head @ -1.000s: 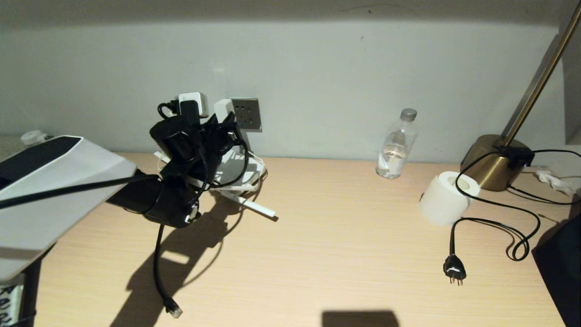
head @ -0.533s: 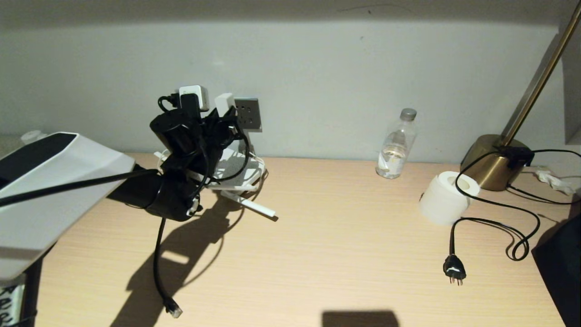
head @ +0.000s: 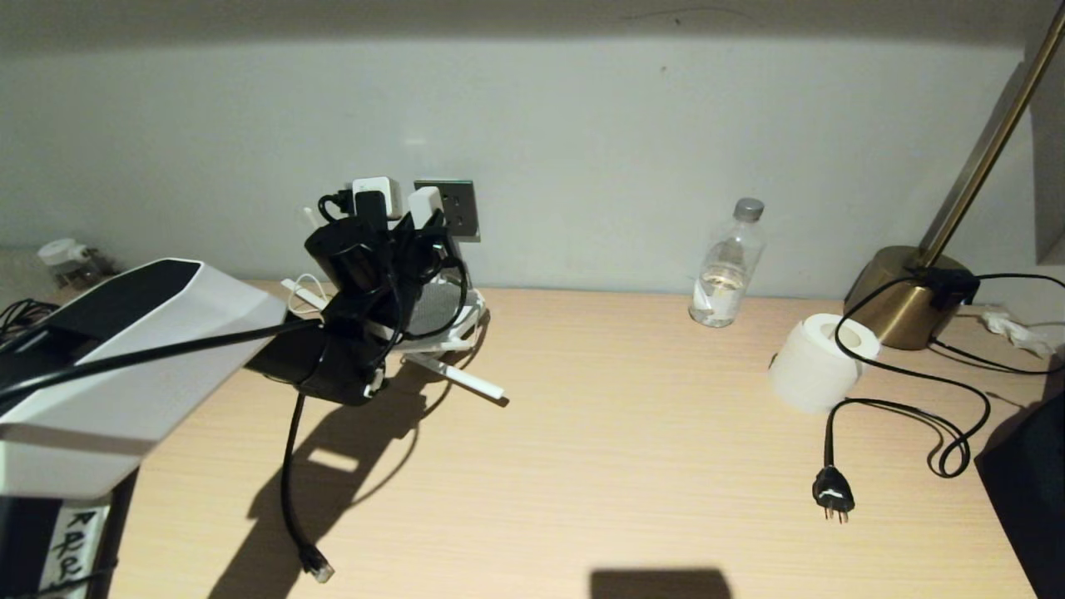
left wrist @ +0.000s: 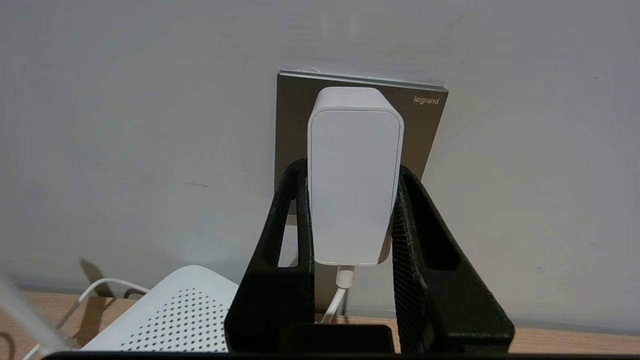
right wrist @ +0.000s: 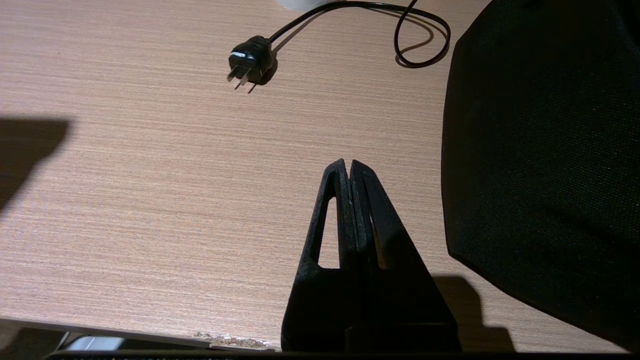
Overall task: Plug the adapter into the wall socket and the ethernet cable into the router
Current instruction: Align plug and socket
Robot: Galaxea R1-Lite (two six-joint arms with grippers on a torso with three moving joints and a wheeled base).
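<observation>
My left gripper (left wrist: pixel 350 169) is shut on the white adapter (left wrist: pixel 355 175), one black finger on each long side. It holds the adapter upright in front of the grey wall socket (left wrist: pixel 430 130). The pins are not in yet. The adapter's thin white cord (left wrist: pixel 336 300) hangs down from it. In the head view the adapter (head: pixel 424 208) covers the left part of the socket (head: pixel 462 212), above the white router (head: pixel 441 312). The black ethernet cable (head: pixel 287 482) trails over the table, its clear connector (head: pixel 319 570) lying loose near the front edge. My right gripper (right wrist: pixel 348 165) is shut and empty above the table.
A water bottle (head: pixel 725 266) stands by the wall. At the right are a white paper roll (head: pixel 819 362), a brass lamp base (head: pixel 911 295) and a black three-pin plug (head: pixel 833 493) on its looping cord. A dark bulky object (right wrist: pixel 540 150) sits beside the right gripper.
My left arm has carried the adapter right and toward the wall, so it now overlaps the socket plate. The grip is unchanged, and the right arm has not moved.
</observation>
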